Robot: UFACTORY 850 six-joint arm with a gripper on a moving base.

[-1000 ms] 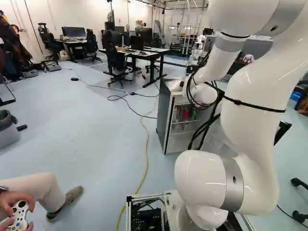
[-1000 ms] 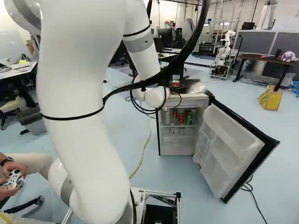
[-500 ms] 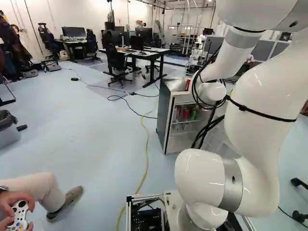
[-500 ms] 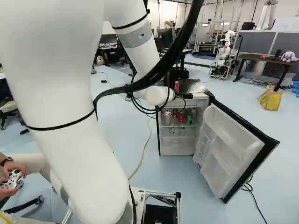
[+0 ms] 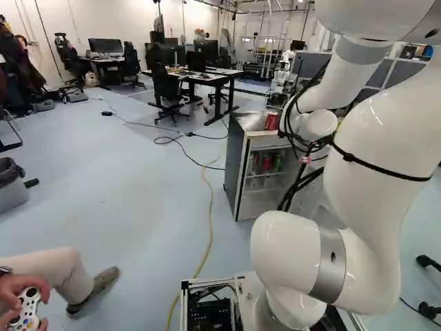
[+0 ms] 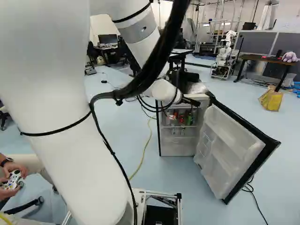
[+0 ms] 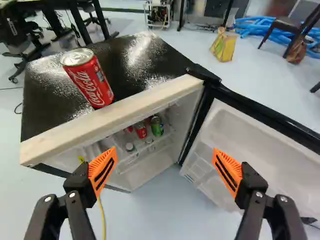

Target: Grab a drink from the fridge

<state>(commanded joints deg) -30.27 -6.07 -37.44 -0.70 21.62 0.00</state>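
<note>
We see the hand (image 6: pixel 186 110), fingers apart, near the open fridge (image 7: pixel 145 103). We note a red can (image 7: pixel 89 80) on top.

- Red can (image 7: pixel 89 80): hidden in the right base view
- Arm (image 5: pixel 379 117): cut off atop both base views
- Fridge door (image 7: pixel 265 155): cut off in the wrist view
- Shelf cans (image 7: pixel 141 132): lettering too small

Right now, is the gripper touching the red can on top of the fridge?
Apart: the wrist view shows the fridge's front edge between the can and open gripper.
</note>
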